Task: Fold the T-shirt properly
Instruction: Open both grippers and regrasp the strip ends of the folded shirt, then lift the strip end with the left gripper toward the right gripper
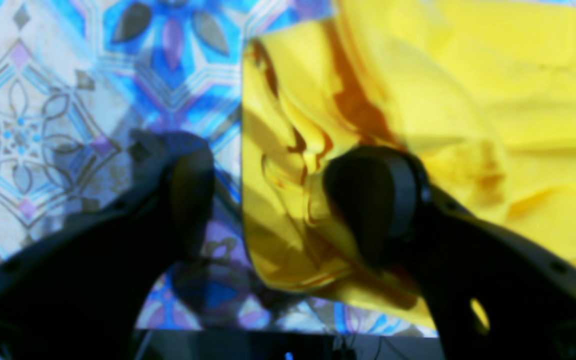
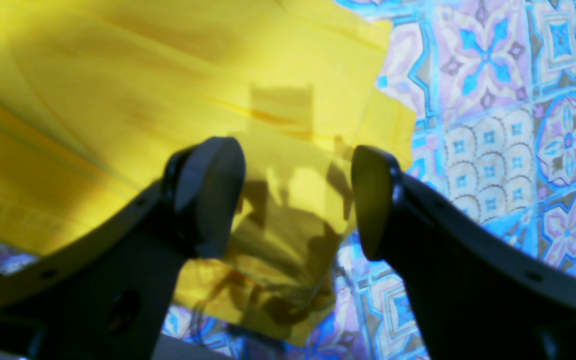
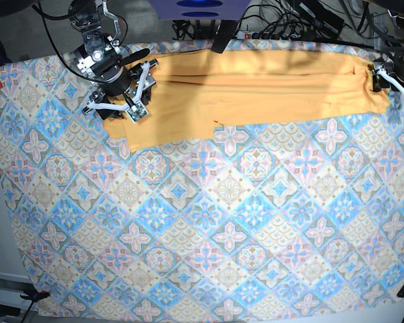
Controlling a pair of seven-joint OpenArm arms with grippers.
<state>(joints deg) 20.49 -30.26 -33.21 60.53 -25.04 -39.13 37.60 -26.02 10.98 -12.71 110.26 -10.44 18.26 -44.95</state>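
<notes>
Lying as a long narrow band along far edge of tablecloth (image 3: 209,222), T-shirt (image 3: 256,91) already folded lengthwise, apparently sleeves tucked in; crosswise folds judged still to do. Left gripper (image 1: 288,200) spread wide at one short end, bunched hem between pads, nothing pinched. Right gripper (image 2: 298,195) likewise wide over opposite end's corner, holding nothing. Roughly half done, by estimate.

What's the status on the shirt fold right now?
Left claw open at one end. Right claw open over the other. T-shirt in long band along tablecloth's far edge. Nothing obstructing.
</notes>
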